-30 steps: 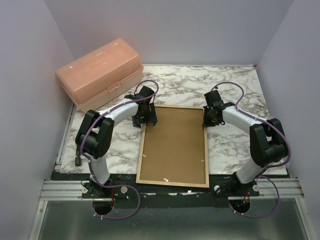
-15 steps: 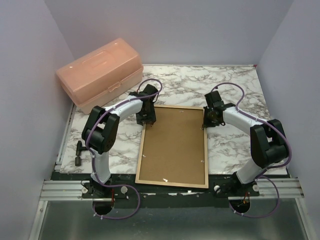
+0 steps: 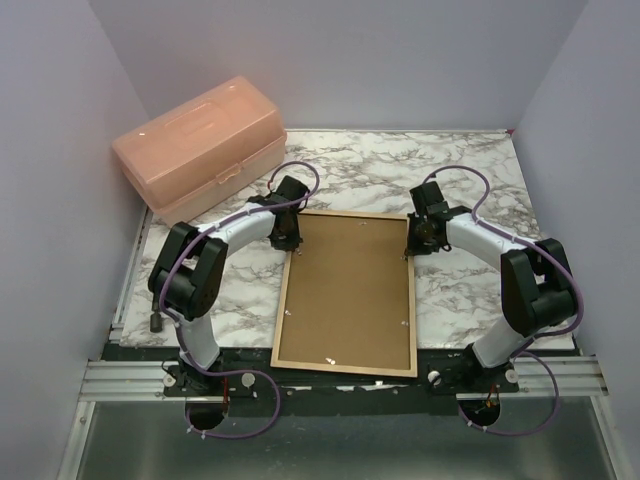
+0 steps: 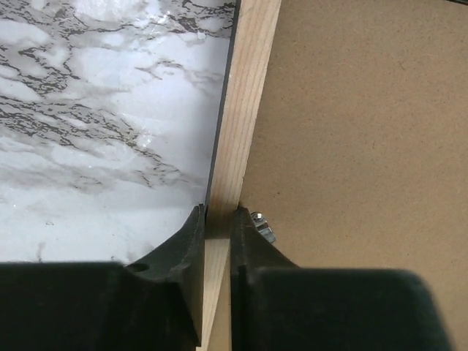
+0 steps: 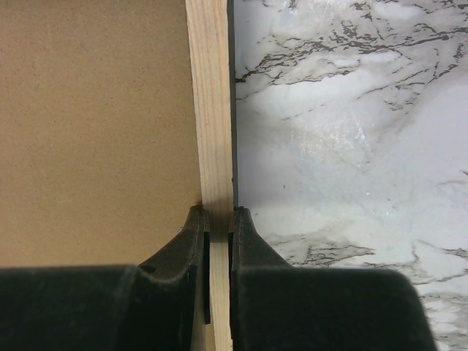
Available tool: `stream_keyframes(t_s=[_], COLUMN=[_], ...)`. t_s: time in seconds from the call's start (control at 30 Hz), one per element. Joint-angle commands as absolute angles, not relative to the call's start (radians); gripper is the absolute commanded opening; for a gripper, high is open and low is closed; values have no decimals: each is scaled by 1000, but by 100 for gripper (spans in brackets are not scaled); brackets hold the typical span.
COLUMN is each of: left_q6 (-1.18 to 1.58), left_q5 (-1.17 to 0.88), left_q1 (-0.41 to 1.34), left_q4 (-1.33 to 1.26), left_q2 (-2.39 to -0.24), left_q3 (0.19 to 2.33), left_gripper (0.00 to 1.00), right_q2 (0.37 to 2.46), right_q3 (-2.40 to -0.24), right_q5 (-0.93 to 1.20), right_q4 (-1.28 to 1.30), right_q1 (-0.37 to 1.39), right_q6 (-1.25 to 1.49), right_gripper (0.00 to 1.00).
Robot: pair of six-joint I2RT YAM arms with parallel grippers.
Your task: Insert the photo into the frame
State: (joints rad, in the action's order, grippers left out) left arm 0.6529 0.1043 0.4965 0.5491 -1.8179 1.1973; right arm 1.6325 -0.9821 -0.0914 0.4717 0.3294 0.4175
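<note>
At the table's (image 3: 455,300) near edge the two arm bases are bolted to a black strip, and the frame (image 3: 345,366) lies flat between them, its tan wooden back facing up and its near rail reaching onto that strip. A brown backing board (image 3: 350,290) fills the frame's opening, with a few small metal tabs (image 3: 406,322) along its inner edge. Near the table's left edge, beside the left arm, sits a small dark object (image 3: 157,321) too small to identify. Further back, the frame runs up the middle of the table, its long sides pointing toward the far edge. The left gripper (image 3: 291,244) pinches the frame's left rail close to the far-left corner of the frame. In the left wrist view its fingers (image 4: 194,230) press on either side of the pale wood (image 4: 245,110), one on the outer black edge over the marble, the other on the inner side just beside a metal tab (image 4: 262,224). The right gripper (image 3: 411,245) grips the right rail in the same way near the frame's far-right corner — the right wrist view shows its fingers (image 5: 196,227) pressed together on the wooden strip (image 5: 212,110), board on one side, marble on the other. At the table's far-left corner rests a translucent orange-pink plastic box (image 3: 200,145) with its lid closed, well apart from the frame.
</note>
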Motion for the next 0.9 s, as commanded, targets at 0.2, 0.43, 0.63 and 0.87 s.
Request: stream_keyframes(t_s=[0.2, 0.43, 0.63, 0.87], left_q6=[704, 703, 702, 684], left_q5=[43, 18, 43, 104], left_q1=[494, 503, 512, 511], left_q4=[608, 601, 602, 650], left_q2=[-1742, -1752, -1810, -1880], left_q3=[1153, 1198, 1229, 1263], left_gripper=[61, 64, 69, 62], right_q2=[1604, 1612, 1622, 1633], right_q3=[-992, -986, -986, -980], right_q5=[-35, -32, -26, -17], right_q4=[458, 455, 451, 448], right_q1=[327, 328, 329, 329], right_q6=[441, 441, 438, 437], right_gripper=[7, 7, 7, 7])
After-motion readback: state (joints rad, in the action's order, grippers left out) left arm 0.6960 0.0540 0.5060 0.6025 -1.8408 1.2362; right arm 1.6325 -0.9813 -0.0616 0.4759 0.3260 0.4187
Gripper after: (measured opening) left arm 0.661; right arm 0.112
